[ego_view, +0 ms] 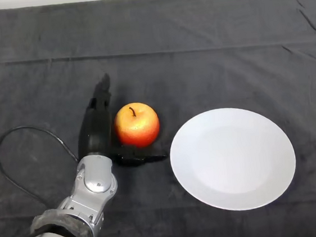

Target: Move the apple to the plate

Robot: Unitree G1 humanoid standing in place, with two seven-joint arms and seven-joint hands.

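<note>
Apple (137, 124) sits between the hand's (95, 130) straight fingers (102, 93) and thumb (139, 157), spread apart, unclamped.

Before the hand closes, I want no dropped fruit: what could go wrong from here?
1. The apple is round and sits between the fingers and thumb of the open left hand; an uneven squeeze could push it out and roll it away.
2. The white plate looks shallow, so an apple released there could roll off onto the dark cloth.

Glossy smooth apple (137, 124), matt white plate (233, 158), creased dark cloth (195, 46)
</note>
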